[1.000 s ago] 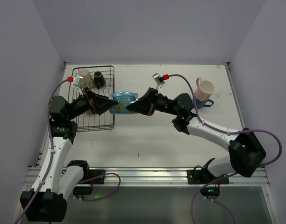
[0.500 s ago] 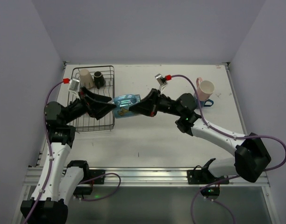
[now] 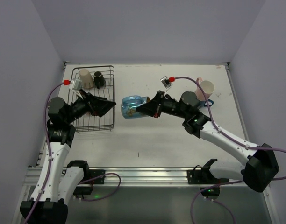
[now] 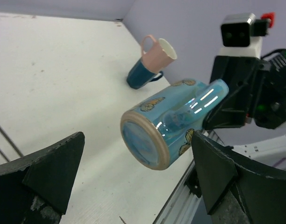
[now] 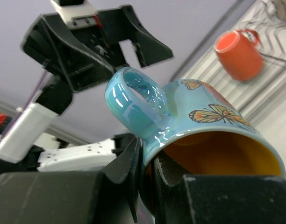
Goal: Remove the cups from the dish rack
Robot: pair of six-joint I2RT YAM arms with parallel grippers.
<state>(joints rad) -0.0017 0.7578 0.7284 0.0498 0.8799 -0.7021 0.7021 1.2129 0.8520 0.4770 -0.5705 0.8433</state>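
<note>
The right tool point(image 3: 144, 110) is clenched on the blue mug point(image 3: 131, 106). One finger point(image 5: 126, 170) is outside the wall and the other inside the mouth, pinching the rim right beside the handle. That grip explains the pose: held by the lip alone, the mug hangs off the tool's tip on its side, base pointing away from it and the handle up. In the left wrist view it appears clear of the desk point(image 3: 147, 140).

The left tool point(image 3: 107, 107) is released, its jaws spread wide and nothing between them. It faces the mug's base from just beyond it, with a gap. Tip to tip like this, the two tools look set up for a pass across the middle – the rack point(image 3: 94, 122) lies under and behind the left tool, out of easy reach of the right one.

Back along the right arm from its tool, a pink cup point(image 3: 205, 87) sits on a dark cup point(image 3: 189, 99) on the desk. That is probably the drop-off spot, and the mug is likely headed there.

Behind the left tool, at the rack's far end, a cream cup point(image 3: 85, 78) and a black cup point(image 3: 99, 79) stand side by side. An orange cup point(image 5: 238, 53) lies on the wires too, seen only from the right wrist. So three cups are not yet unloaded – roughly half the job, by my count.

The thin rim pinch could let the glossy mug swing or slip.
</note>
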